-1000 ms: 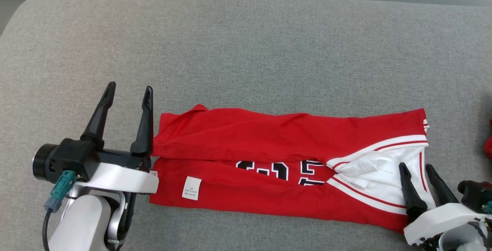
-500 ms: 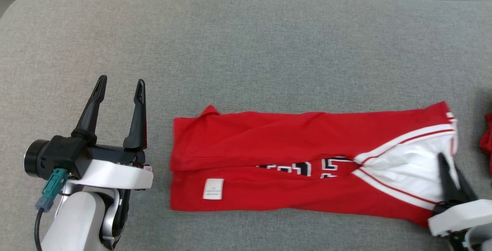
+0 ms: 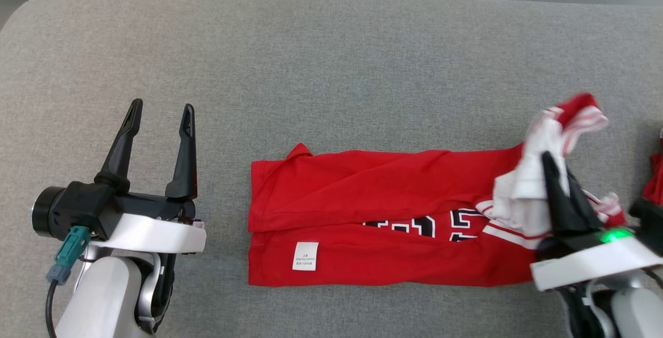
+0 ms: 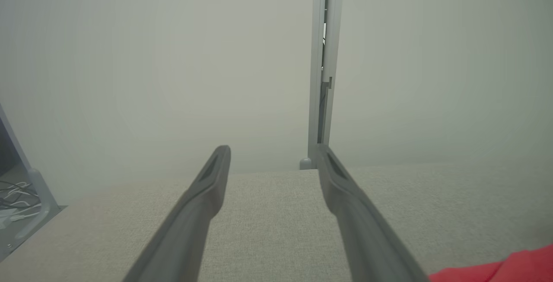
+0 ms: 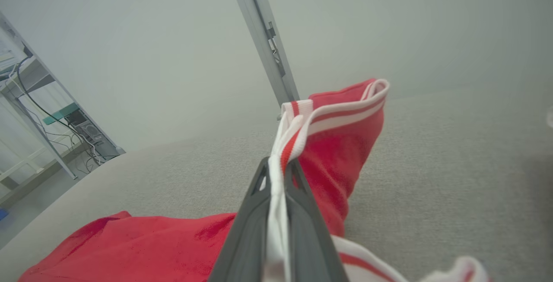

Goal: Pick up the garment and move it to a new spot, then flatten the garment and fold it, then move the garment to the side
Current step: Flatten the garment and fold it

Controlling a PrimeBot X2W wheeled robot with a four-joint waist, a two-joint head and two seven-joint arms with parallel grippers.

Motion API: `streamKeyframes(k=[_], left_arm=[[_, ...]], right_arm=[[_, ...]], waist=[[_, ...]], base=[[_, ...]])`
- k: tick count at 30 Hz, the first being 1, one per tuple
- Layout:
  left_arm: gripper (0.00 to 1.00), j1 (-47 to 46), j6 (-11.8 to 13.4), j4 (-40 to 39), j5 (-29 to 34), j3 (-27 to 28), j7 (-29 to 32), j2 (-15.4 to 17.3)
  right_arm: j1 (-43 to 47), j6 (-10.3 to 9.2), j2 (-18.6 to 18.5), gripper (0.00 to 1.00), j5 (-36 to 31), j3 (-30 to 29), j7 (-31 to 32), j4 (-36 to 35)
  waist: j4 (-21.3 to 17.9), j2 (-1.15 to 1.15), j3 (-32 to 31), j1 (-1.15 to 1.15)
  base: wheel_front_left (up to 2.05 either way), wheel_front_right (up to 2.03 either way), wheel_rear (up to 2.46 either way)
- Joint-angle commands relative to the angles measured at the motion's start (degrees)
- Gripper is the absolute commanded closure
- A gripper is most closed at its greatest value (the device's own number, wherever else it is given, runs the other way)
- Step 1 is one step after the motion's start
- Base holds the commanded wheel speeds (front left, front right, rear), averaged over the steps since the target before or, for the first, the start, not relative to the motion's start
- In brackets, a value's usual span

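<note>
Head view: garment [image 3: 373,208] lies folded lengthwise on the counter [image 3: 311,69]; its striped end is bunched and raised in the right hand [image 3: 555,170], shut on the trim; left hand [image 3: 161,106] wide open, empty, apart from the other end.
Left wrist view: a red corner of the garment [image 4: 497,269] at lower right; bring that hand to it before you carry.
Right wrist view: fingers [image 5: 252,213] pinch the white trim only; lift slowly, lest it slip.

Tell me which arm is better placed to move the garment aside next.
Right. The right pincer is shut on the garment at its striped end, held raised off the grey surface; the left pincer stands open, apart from the other end.
</note>
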Motion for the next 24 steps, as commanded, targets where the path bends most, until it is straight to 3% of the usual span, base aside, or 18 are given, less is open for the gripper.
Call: streamKeyframes(k=[1, 5, 9, 17, 24], left_arm=[[0.0, -0.6, -0.3, 0.0, 0.4, 0.1, -0.2, 0.1], [0.0, -1.1, -0.5, 0.1, 0.7, 0.1, -0.2, -0.4], [0.0, -1.7, -0.9, 0.2, 0.9, 0.0, -0.2, -1.0], [0.0, -2.9, -2.6, 1.7, 1.9, -2.1, -0.2, -3.0], [0.0, -3.8, -3.8, 3.0, 2.7, -2.7, -0.2, -4.7]], right_arm=[[-1.0, 0.04, 0.5, 1.0, 0.4, 2.2, 1.0, -2.2], [-4.1, 0.04, 2.1, 1.0, 1.2, 10.9, 3.2, -6.5], [-7.9, 0.04, 3.5, 1.0, 2.0, 16.8, 3.5, -5.8], [-17.6, 0.04, 5.4, 1.0, 5.4, 32.0, 2.9, 4.6], [-22.6, 0.04, 5.9, 1.0, 8.8, 38.4, -1.2, 15.4]], waist=[[0.3, 0.0, 0.1, 0.0], [1.0, 0.0, 0.5, 0.0], [1.8, 0.0, 0.8, 0.0], [5.0, 0.0, 1.9, 0.0], [7.0, 0.0, 2.8, 0.0]], base=[[0.0, 0.0, 0.0], [0.0, 0.0, 0.0], [0.0, 0.0, 0.0], [0.0, 0.0, 0.0], [0.0, 0.0, 0.0]])
